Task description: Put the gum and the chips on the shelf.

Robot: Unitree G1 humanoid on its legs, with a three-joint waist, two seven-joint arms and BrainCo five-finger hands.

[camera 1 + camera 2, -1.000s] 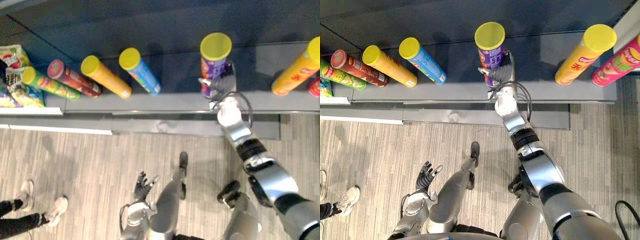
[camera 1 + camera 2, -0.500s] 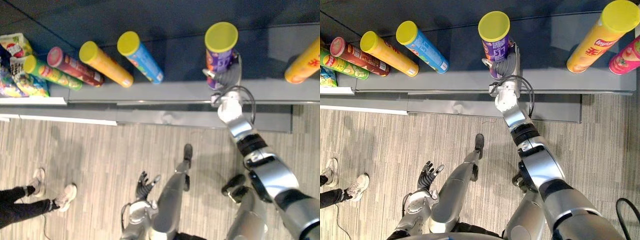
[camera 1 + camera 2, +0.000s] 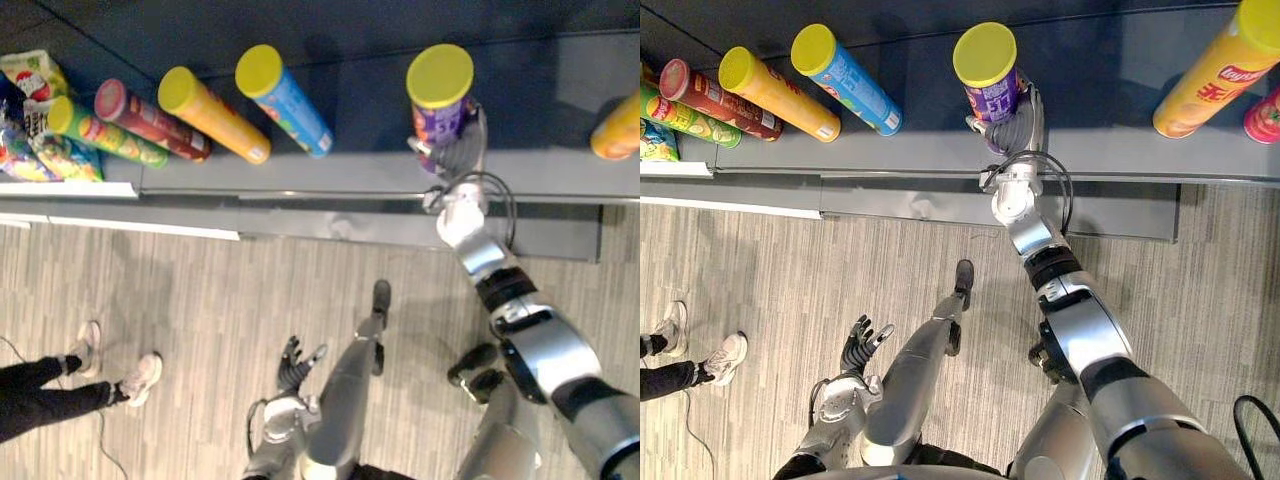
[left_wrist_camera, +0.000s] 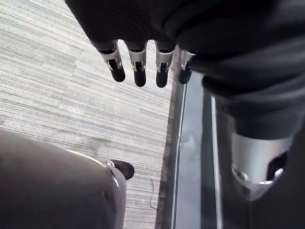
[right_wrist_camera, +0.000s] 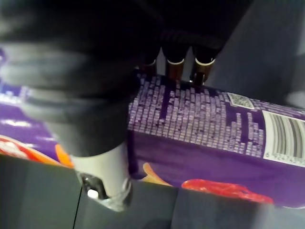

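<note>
A purple chips can [image 3: 437, 118] with a yellow lid stands upright on the dark grey shelf [image 3: 340, 172]. My right hand [image 3: 1019, 128] reaches up to it from the lower right and is shut round its lower part. In the right wrist view the fingers [image 5: 174, 67] curl over the purple can [image 5: 205, 138] and the thumb presses its near side. My left hand [image 3: 293, 362] hangs low over the floor, open, with its fingers [image 4: 138, 64] straight. I see no gum.
Further left on the shelf stand blue [image 3: 283, 100], orange [image 3: 213, 117], red [image 3: 150, 122] and green [image 3: 100, 138] cans, then snack bags [image 3: 25, 120]. A yellow can [image 3: 1220, 72] and a pink one [image 3: 1265, 115] stand at the right. A person's legs and shoes [image 3: 100, 375] are on the floor at the left.
The camera has shifted, so the whole shelf sits differently in view. My right hand stays shut on the purple can. The person's feet have stayed in place.
</note>
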